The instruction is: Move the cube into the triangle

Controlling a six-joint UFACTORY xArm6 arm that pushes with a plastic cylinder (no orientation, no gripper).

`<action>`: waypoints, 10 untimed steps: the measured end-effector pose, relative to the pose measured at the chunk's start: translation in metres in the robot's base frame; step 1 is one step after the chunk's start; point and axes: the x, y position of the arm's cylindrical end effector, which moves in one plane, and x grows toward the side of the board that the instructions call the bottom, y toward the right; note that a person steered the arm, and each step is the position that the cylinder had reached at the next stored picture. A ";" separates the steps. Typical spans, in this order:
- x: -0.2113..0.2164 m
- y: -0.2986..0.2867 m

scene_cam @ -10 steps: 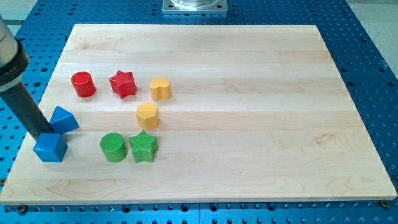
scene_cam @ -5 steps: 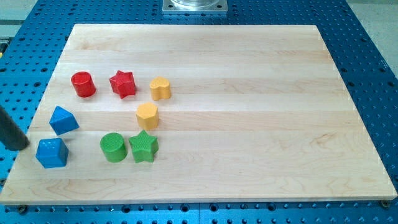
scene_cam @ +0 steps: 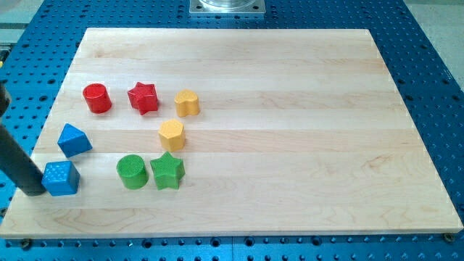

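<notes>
The arm carries no hand, so no hand state applies; it ends in a dark rod. My tip [scene_cam: 35,191] rests on the pale wooden bench [scene_cam: 290,109] at the view's lower left, touching the left side of the blue plastic cube [scene_cam: 61,177]. The blue plastic triangular block [scene_cam: 74,139] sits just above the cube, apart from it. The green plastic cylinder [scene_cam: 131,172] stands to the cube's right.
</notes>
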 end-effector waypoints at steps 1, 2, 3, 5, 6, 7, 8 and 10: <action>-0.003 0.022; -0.005 0.025; 0.042 0.022; 0.031 0.082; 0.024 0.082; 0.024 0.082; 0.024 0.070; 0.022 0.027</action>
